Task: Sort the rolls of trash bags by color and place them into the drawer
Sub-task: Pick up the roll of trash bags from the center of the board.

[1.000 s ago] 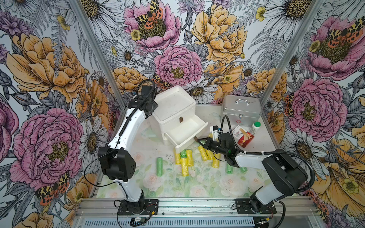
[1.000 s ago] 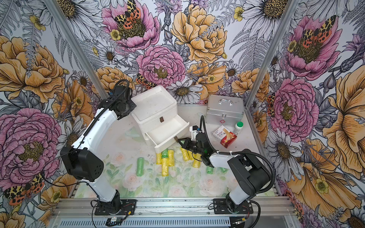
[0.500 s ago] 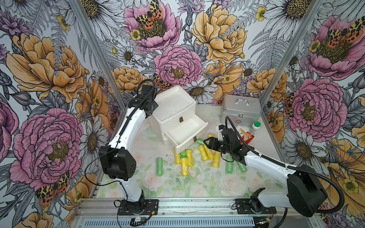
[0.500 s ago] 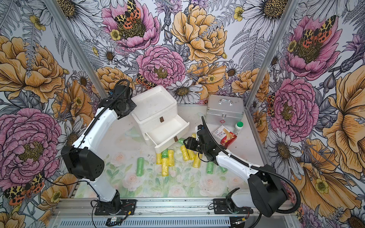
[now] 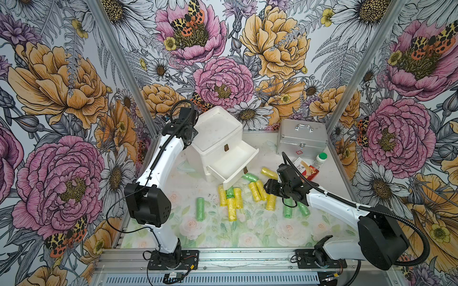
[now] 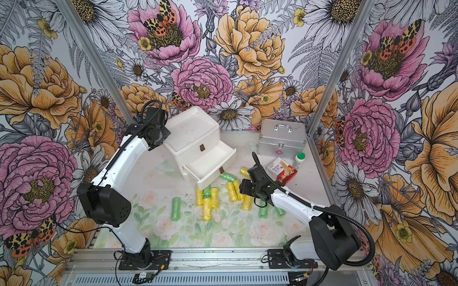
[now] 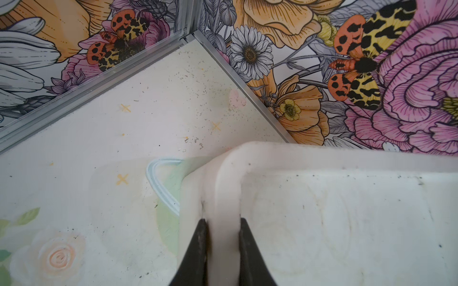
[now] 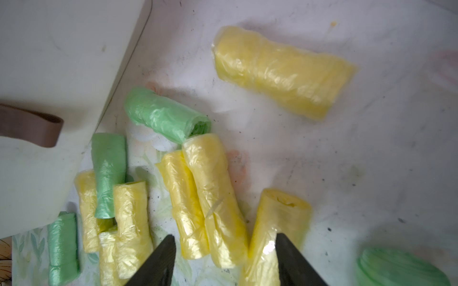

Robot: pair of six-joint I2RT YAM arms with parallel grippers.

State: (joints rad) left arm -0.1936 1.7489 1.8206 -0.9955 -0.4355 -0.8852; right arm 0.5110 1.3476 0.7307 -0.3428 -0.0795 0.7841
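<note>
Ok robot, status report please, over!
Left hand shut on chest rim. Right hand open above yellow rolls, holding nothing. Open drawer empty. Green roll mixed among yellows by drawer front.

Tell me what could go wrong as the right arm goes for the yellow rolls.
The open right end effector hangs over two touching yellow rolls, so it may grab both or knock one away. A green roll lies at their end and could get dragged along. The left end effector pinches only the rim of the chest; it might slip.
</note>
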